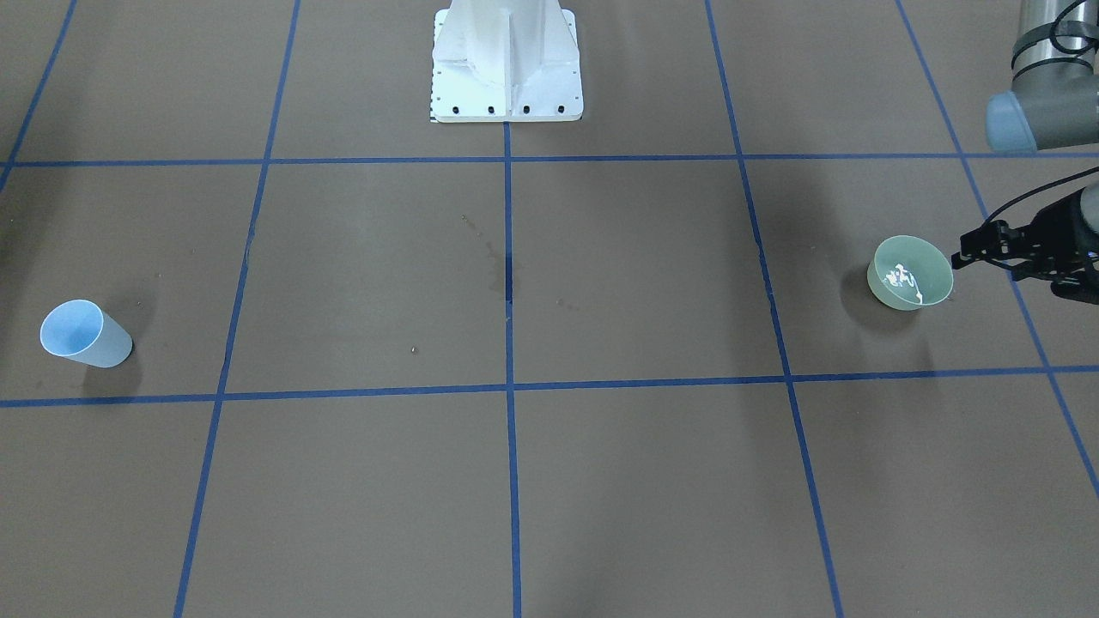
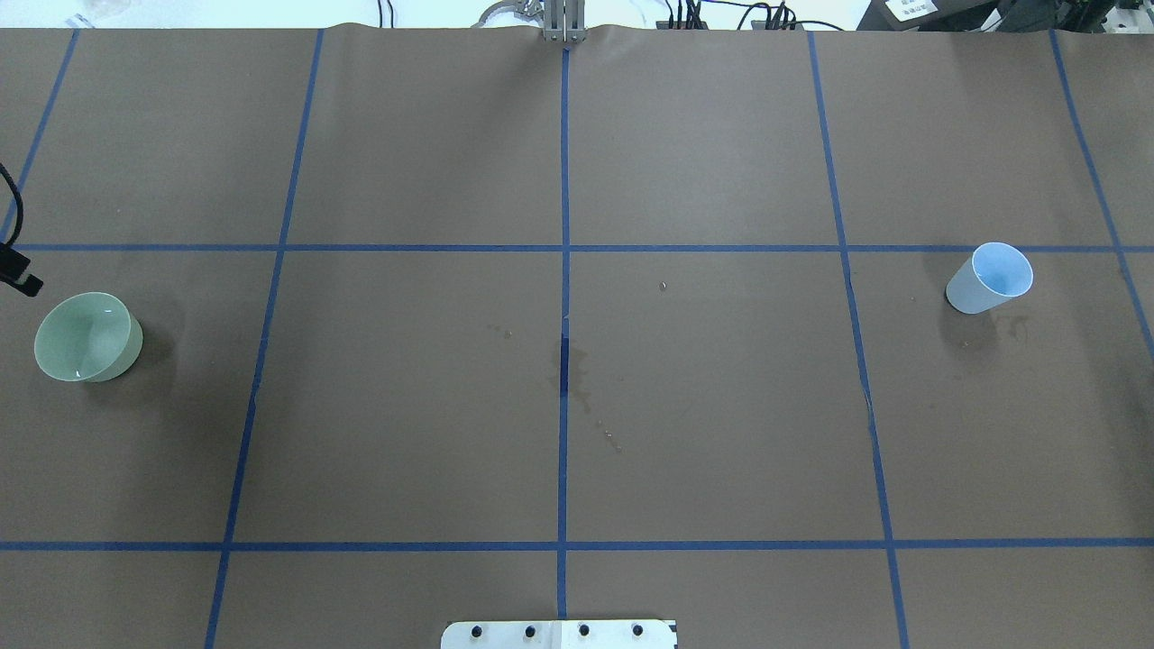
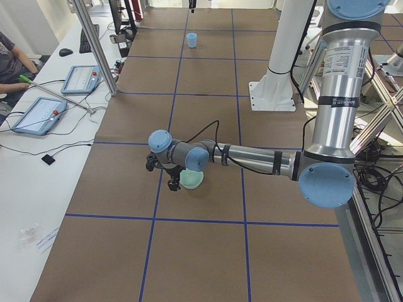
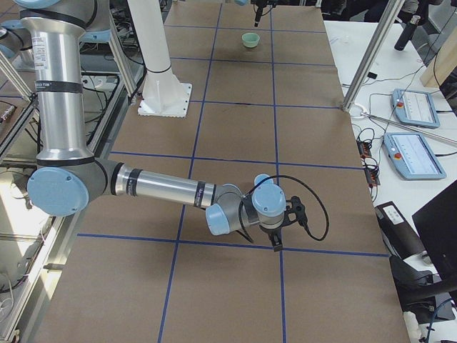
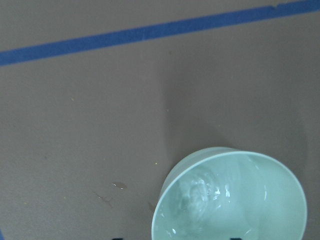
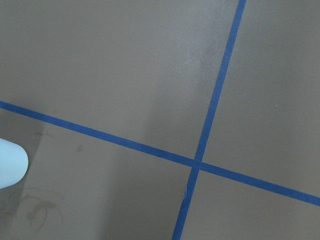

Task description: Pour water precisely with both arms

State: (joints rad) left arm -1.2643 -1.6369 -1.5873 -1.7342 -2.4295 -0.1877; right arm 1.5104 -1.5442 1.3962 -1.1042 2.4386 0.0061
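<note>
Plainly, the coming move turns on how the pale green, round-bottomed bowl lies from the left claw. The bowl stands upright on the brown paper-covered counter, just beside that claw on the side toward the counter's middle. The black fingertips are not touching the bowl's rim, though I cannot say how their height compares with it. In the left wrist view the bowl sits low and right of centre. Two dark tips at the bottom edge stand well apart, so the left claw seems to be spread open with nothing in it.

The water is in this bowl, showing as white glints and ripples at the bottom. A round bowl has no long axis, so the rim can be taken from any side, and the near side is the obvious choice.

The light blue tapered plastic cup stands well apart, at the counter's far end on the robot's right. The right claw is the nearer one to it, and the right wrist view catches only the cup's edge. That claw shows only in the side view, and its fingers stand wide open.
</note>
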